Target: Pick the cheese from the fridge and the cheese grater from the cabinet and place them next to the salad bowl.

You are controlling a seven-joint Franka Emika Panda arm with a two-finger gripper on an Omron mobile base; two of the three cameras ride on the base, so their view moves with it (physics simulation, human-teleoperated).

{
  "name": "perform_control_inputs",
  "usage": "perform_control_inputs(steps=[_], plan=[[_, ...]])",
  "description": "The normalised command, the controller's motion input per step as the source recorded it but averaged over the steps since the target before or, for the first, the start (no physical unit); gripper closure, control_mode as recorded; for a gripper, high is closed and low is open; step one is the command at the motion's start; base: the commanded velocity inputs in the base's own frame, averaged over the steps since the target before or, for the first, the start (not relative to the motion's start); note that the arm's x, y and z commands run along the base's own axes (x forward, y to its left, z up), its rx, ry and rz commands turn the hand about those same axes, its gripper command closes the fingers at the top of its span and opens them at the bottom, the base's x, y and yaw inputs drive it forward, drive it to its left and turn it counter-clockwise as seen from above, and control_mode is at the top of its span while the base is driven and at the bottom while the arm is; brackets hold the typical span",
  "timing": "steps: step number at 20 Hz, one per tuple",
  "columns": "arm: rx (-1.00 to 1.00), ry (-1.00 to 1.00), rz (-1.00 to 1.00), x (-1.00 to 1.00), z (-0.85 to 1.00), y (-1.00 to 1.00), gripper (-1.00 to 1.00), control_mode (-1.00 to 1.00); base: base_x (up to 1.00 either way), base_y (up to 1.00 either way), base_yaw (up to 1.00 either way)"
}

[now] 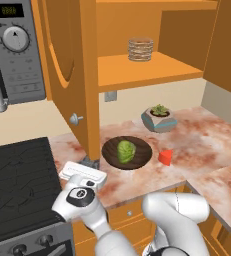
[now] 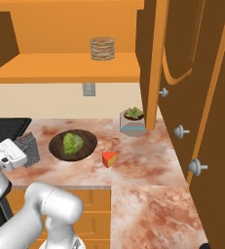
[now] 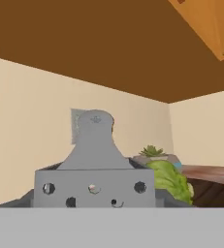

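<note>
One end effector (image 2: pixel 24 153), held low at the tabletop's (image 2: pixel 148 165) left edge with the forearm angled up from the base, is clamped on the cheese grater (image 2: pixel 30 148), just left of the salad bowl (image 2: pixel 73 145). Right of the bowl, the cheese (image 2: pixel 109 159) lies on the tabletop.

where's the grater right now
On the counter at the left of the right base view, the grater sits at the gripper, just left of the salad bowl.
</note>
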Motion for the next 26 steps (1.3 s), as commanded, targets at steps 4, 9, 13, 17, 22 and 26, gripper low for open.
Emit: perform_control_inputs(steps=[4, 9, 13, 17, 22, 26], plan=[[0.0, 0.02, -0.09, 0.0, -0.25, -0.17, -1.0, -1.0, 0.0, 0.0, 0.0], [0.0, 0.0, -0.07, -0.01, -0.01, -0.22, -1.0, -1.0, 0.0, 0.0, 0.0], [0.0, 0.0, -0.05, -0.05, 0.0, -0.1, -1.0, -1.0, 0.0, 0.0, 0.0], [0.0, 0.0, -0.04, 0.0, 0.0, 0.0, -1.0, -1.0, 0.0, 0.0, 0.0], [0.0, 0.0, -0.04, 0.0, 0.02, 0.0, -1.0, -1.0, 0.0, 0.0, 0.0], [0.0, -0.04, -0.03, 0.0, 0.12, 0.0, -1.0, -1.0, 0.0, 0.0, 0.0]])
